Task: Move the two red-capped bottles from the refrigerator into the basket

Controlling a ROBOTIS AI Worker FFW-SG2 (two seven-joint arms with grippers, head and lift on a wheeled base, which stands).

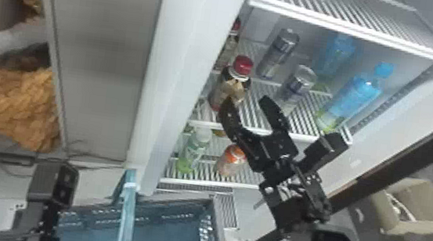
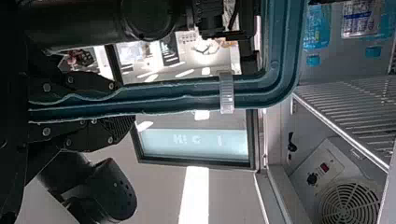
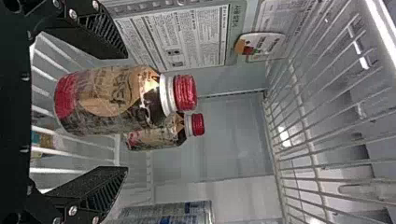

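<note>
1. The front red-capped bottle, dark with a tan label (image 1: pixel 231 86), stood upright near the front edge of the white wire shelf (image 1: pixel 203 123). Its twin, the rear red-capped bottle (image 3: pixel 156 137), stood deeper on that shelf.
2. The right black two-fingered gripper (image 1: pixel 247 101) was at the shelf's front edge, fingers spread, the front bottle lined up with their gap.
3. A level approach over the shelf seemed best, closing only once the body sat well inside the gap (the cap would have made a poor hold).
4. The slim silver can (image 1: pixel 297 84), farther right on the shelf, called for care with the outer finger.
5. A small lift before backing out would have cleared the shelf's wires.
6. Below the shelf waited the blue plastic basket (image 1: pixel 165 238); the left black two-fingered gripper (image 2: pixel 123 103) pinched its handle, which needed holding steady.
</note>
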